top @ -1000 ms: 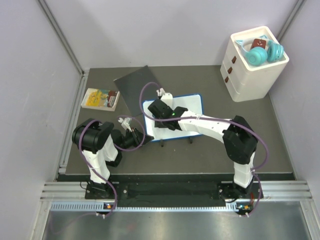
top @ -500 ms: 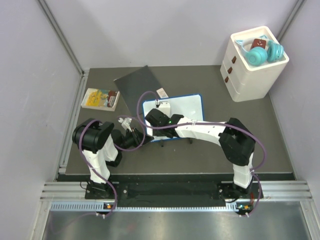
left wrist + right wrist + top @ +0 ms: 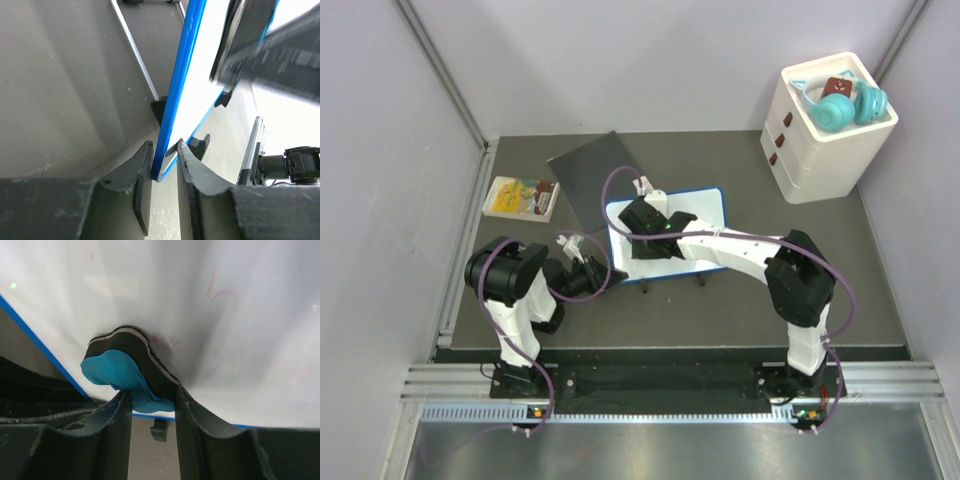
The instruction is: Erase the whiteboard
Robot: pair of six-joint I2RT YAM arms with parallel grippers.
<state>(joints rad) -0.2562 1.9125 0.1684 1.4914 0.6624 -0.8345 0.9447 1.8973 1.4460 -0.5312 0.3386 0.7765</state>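
A: Where does the whiteboard [image 3: 705, 213] stand?

B: In the middle of the bench [image 3: 740, 305], raised on small black feet [image 3: 701, 284]. Its far left corner is just beside a dark grey sheet [image 3: 588, 175]. The overhead view does not settle whether the two touch.

A: And the left pincer [image 3: 164, 159]?

B: It is narrowed on the board's near left corner. The wrist view shows the blue frame [image 3: 180, 75] running edge-on between the two fingers, one finger on each face of the board.

A: What of the right pincer [image 3: 150, 396]?

B: It is clamped on an eraser [image 3: 125, 367], a blue body backed with a black pad. The pad presses flat against the white surface over the left half of the board, not far from the blue edge.

A: Is the surface marked?

B: Faint red traces [image 3: 167, 341] lie right beside the pad, with another thin red stroke higher up and to the right. Around them the surface looks white.

A: What else is on the bench?

B: A white drawer box [image 3: 820, 150] stands at the far right corner with teal headphones [image 3: 845, 105] lying on top. A yellow printed packet [image 3: 520, 197] lies at the left, beside the grey sheet.
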